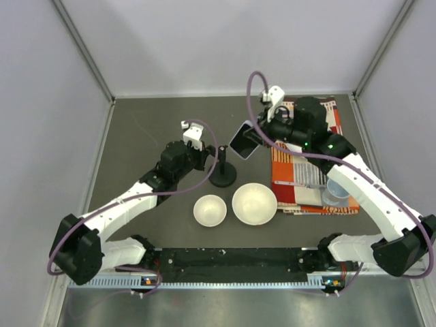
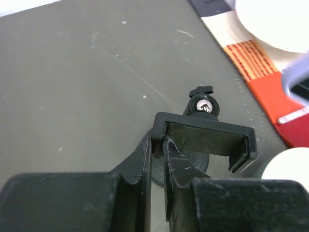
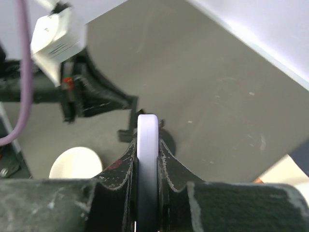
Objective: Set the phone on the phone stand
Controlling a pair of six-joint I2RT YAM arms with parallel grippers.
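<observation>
The phone [image 1: 243, 141], with a black screen and a pale rim, hangs tilted above the table, just up and right of the phone stand [image 1: 223, 176]. My right gripper [image 1: 256, 135] is shut on it. In the right wrist view the phone [image 3: 147, 140] stands edge-on between the fingers [image 3: 170, 162], with the stand's cradle [image 3: 128, 129] just beyond. The black stand rests on its disc base on the grey table. My left gripper [image 2: 158, 145] is shut on the left arm of the stand's cradle [image 2: 207, 140]. Part of the phone [image 2: 297, 82] shows at the right edge of the left wrist view.
Two white bowls [image 1: 210, 210] [image 1: 254, 203] sit just in front of the stand. An orange, red and white patterned cloth [image 1: 300, 174] lies to the right and carries a clear cup [image 1: 337, 192]. Grey walls close in the table at the back and sides.
</observation>
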